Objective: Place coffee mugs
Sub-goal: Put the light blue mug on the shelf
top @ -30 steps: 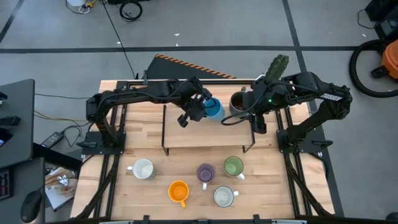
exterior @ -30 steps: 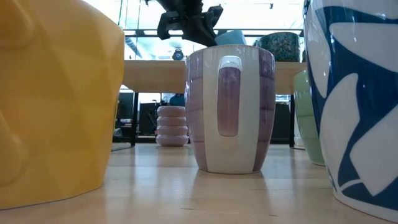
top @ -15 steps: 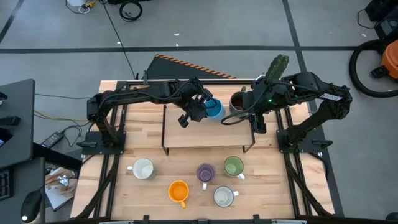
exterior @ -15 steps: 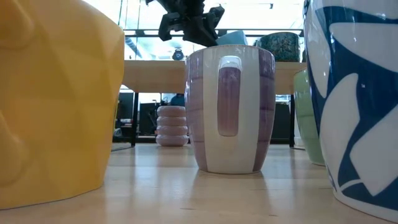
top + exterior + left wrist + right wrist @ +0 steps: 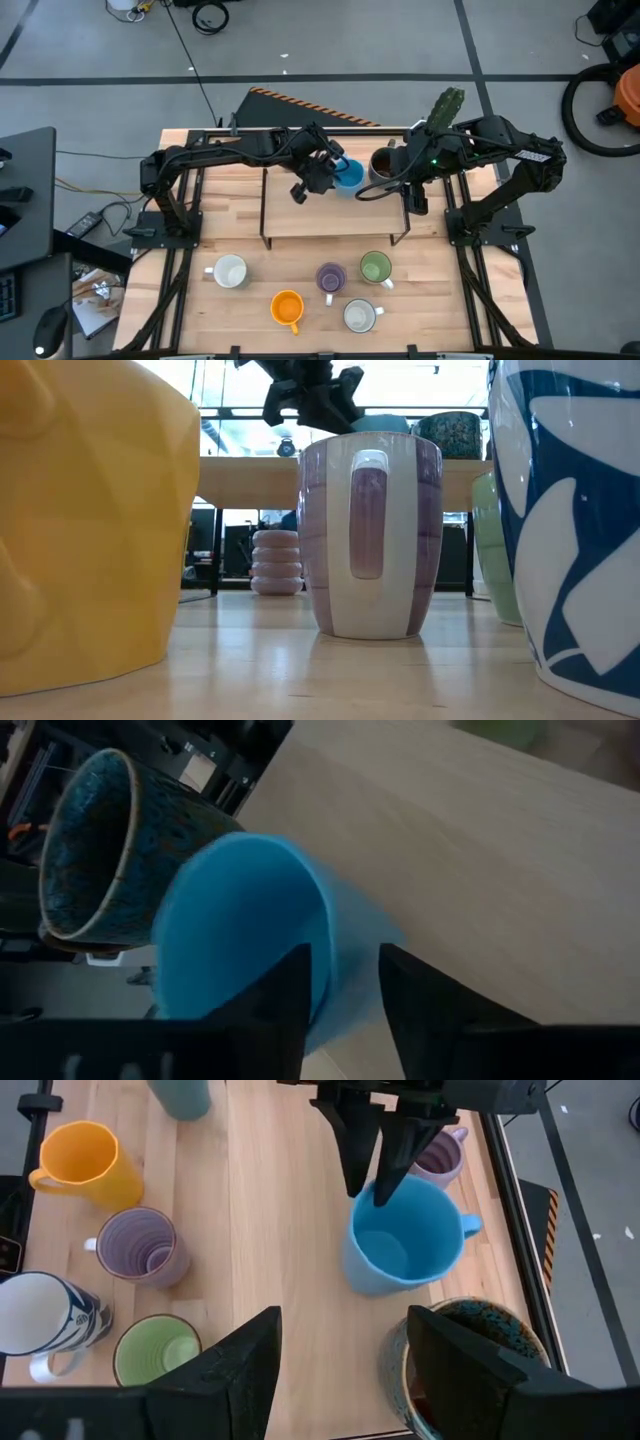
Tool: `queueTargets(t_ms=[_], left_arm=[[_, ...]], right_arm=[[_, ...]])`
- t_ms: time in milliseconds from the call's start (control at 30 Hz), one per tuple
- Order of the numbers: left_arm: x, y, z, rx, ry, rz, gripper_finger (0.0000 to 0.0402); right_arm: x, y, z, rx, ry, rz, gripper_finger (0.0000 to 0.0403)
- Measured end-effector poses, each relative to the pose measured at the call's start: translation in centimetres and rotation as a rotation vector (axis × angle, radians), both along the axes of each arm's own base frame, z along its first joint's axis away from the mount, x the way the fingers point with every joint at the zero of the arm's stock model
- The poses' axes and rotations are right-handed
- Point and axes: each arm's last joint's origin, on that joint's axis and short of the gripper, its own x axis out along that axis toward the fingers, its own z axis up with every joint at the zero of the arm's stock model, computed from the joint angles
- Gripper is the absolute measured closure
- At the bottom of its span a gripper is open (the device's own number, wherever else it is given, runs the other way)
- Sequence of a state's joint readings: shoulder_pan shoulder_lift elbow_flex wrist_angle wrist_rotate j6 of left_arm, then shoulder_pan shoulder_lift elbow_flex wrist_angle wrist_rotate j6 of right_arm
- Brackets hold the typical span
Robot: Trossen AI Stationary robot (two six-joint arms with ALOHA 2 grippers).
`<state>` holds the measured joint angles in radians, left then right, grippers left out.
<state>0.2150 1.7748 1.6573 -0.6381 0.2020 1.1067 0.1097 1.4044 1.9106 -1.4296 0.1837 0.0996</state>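
Observation:
The blue mug stands upright on the raised wooden shelf, close beside the dark brown mug. My left gripper is open at the blue mug's rim on the side away from its handle, one finger inside the mug and one outside. My right gripper hangs open above the shelf's right end with nothing between its fingers. On the table in front stand a white mug, an orange mug, a purple mug, a green mug and a white-and-blue mug. My left gripper's fingers stand on either side of the blue mug's rim wall, coming slanting down from the table's left. There is a gap beside the wall, and I cannot tell whether either finger touches it. The mug rests on its base on the shelf.
A cactus planter stands at the far right, behind my right arm. Another lavender mug shows beyond the blue one. The shelf's thin black legs stand on the table, and the shelf's left half is bare wood.
My left gripper has opened at the blue mug's rim and let go of it without moving away. The mug, tilted a little before, now stands level on the shelf next to the dark brown mug.

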Motion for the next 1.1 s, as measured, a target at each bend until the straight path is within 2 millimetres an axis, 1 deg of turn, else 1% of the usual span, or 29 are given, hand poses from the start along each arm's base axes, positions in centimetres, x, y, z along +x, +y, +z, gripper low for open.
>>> queueTargets(t_ms=[200, 367, 533, 867, 1100], left_arm=[[0.1, -0.2, 0.1, -0.022, -0.014, 0.019, 0.0248], [0.2, -0.1, 0.6, -0.018, -0.045, 0.074, 0.0238], [0.1, -0.1, 0.9, 0.017, -0.059, 0.128, 0.0237], [0.2, -0.1, 0.9, 0.052, -0.062, 0.105, 0.0237], [0.3, 0.1, 1.1, 0.088, -0.082, 0.143, 0.0237]], right_arm=[[0.0, 0.0, 0.0, 0.001, 0.0, -0.002, 0.018], [0.0, 0.0, 0.0, 0.002, 0.0, -0.002, 0.018], [0.0, 0.0, 0.0, 0.002, 0.001, -0.002, 0.018], [0.0, 0.0, 0.0, 0.004, 0.0, -0.003, 0.018], [0.0, 0.0, 0.0, 0.004, 0.0, -0.003, 0.018]])
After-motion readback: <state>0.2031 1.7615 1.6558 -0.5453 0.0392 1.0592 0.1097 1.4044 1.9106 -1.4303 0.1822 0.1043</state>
